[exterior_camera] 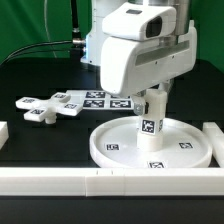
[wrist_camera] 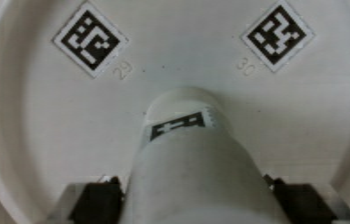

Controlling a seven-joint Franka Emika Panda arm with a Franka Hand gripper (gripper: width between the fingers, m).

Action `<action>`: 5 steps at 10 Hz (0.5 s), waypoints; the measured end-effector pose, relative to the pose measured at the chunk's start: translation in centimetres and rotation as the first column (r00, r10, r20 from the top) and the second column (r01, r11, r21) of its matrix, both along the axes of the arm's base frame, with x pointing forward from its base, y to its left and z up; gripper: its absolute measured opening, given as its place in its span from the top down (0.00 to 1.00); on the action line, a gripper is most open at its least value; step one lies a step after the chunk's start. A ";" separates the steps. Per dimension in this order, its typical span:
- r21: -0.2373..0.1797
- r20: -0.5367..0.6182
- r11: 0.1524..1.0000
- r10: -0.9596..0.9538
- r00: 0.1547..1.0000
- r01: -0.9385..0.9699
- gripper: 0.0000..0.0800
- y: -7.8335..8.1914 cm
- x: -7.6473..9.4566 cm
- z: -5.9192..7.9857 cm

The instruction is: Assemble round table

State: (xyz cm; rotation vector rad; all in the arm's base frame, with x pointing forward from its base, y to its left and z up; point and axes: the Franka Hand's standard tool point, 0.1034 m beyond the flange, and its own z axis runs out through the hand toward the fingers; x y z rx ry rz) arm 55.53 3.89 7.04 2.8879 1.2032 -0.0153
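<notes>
Cylinder (exterior_camera: pixel 150 132) between jaws, upright on disc (exterior_camera: pixel 200 142)

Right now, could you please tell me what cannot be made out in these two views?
1. Socket of the disc: both views, hidden by the cylinder.
2. End effector: wrist view, tips cut by the picture's edge and blurred.
3. Cross-shaped piece: exterior view, tags too small to read.
4. Marker board: exterior view, partly behind the end effector.

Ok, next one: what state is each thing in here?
Thick short white plastic cylinder: upright at the disc's centre, gripped.
Large rimmed white round disc: flat on the table, under the cylinder.
White cross-shaped piece: lying flat, unattached, apart from the disc.
Two-finger gripper: shut on the cylinder.
</notes>
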 end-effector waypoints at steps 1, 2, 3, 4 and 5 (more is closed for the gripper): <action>0.000 0.000 0.999 -0.036 0.999 0.036 0.49 0.0 0.0 0.0; 0.001 0.001 0.994 -0.110 0.994 0.110 0.49 0.1 0.0 0.0; 0.004 0.001 0.982 -0.187 0.982 0.187 0.49 0.1 0.0 0.0; 0.024 -0.006 0.946 -0.323 0.946 0.323 0.49 0.0 -0.1 -0.1; 0.042 -0.020 0.881 -0.471 0.882 0.472 0.49 0.0 -0.2 -0.1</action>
